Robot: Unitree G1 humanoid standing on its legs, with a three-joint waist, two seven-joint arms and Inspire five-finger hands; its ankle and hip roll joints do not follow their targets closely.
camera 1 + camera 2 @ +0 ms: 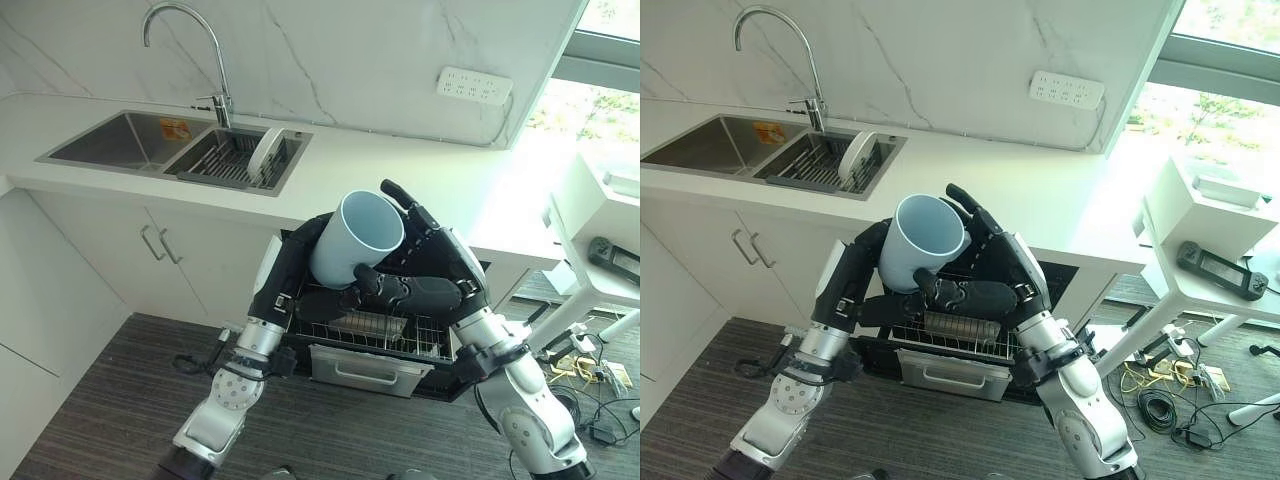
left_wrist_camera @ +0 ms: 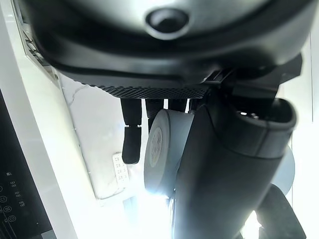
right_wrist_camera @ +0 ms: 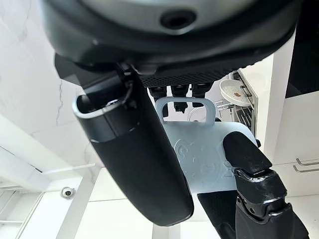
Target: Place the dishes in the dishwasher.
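Observation:
A light blue mug (image 1: 360,235) is held tilted in the air, mouth up, over the open dishwasher's pulled-out wire rack (image 1: 385,335). My left hand (image 1: 290,272) curls round the mug's left side. My right hand (image 1: 432,268) grips it from the right, thumb across the front and fingers reaching up behind the rim. In the right wrist view the mug (image 3: 209,159) with its handle sits between the thumb and fingers of my right hand (image 3: 139,149). In the left wrist view the mug's base (image 2: 162,149) shows past my left hand (image 2: 234,164).
A white plate (image 1: 265,155) stands in the drain rack of the steel sink (image 1: 120,140) under the faucet (image 1: 215,60). The white counter (image 1: 400,170) runs over the dishwasher. At the right stands a white table (image 1: 600,270), with cables (image 1: 590,375) on the floor.

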